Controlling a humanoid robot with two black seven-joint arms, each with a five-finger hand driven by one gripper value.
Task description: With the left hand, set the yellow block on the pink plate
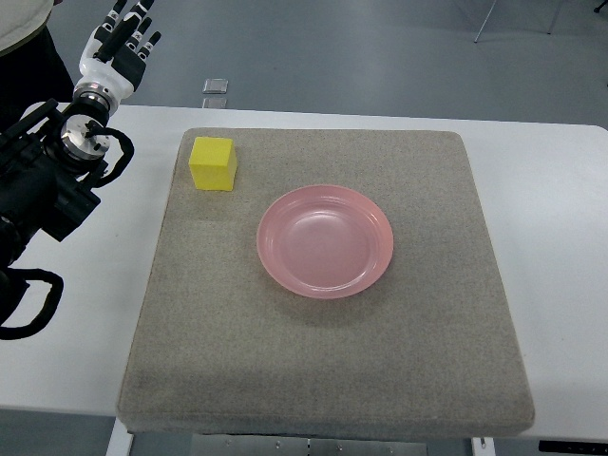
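A yellow block [213, 163] sits on the grey mat near its far left corner. A pink plate [325, 240] lies at the mat's middle, with nothing in it. My left hand [123, 43] is raised at the upper left, beyond the table's far edge, fingers spread and holding nothing. It is well to the left of the block and further away. The right arm does not show.
The grey mat [323, 361] covers most of a white table [560, 247]. My left arm's black forearm and cables [43, 180] lie over the table's left side. A small clear object [216, 86] lies on the floor beyond the table.
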